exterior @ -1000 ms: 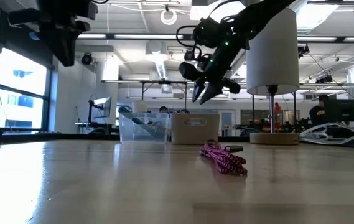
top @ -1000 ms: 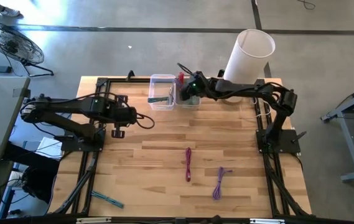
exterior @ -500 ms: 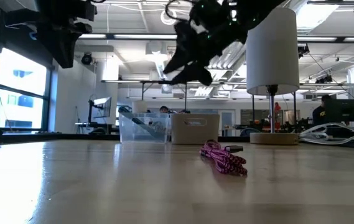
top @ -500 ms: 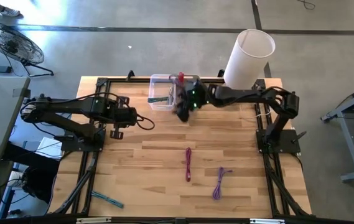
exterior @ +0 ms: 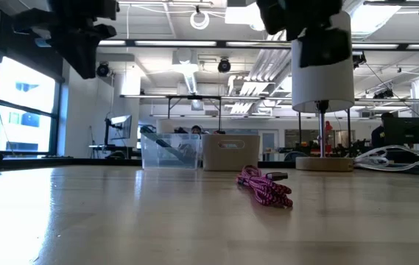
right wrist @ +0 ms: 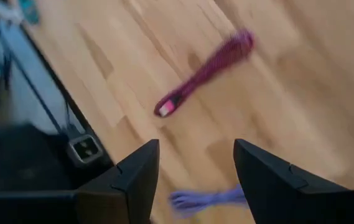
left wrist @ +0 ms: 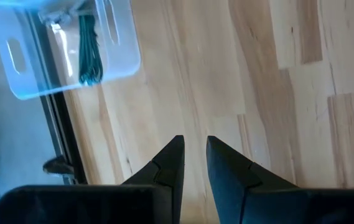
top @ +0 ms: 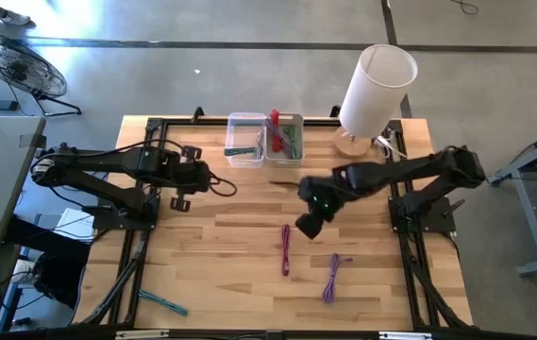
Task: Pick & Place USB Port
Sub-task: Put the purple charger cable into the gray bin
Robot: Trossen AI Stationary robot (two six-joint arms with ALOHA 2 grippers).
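The right gripper (top: 306, 227) is hanging over the table's middle with fingers spread, empty. The left gripper (top: 179, 201) is waiting at the left, fingers nearly closed.

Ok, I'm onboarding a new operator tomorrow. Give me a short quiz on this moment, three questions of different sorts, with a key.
1. True or false: the right tool hangs open above the table.
2. Multiple choice: the cable nearest the right tool is (a) the magenta cable, (b) the purple cable, (c) the teal cable.
3. Fill in: the left tool carries ____.

Key: 1 true; 2 a; 3 nothing.
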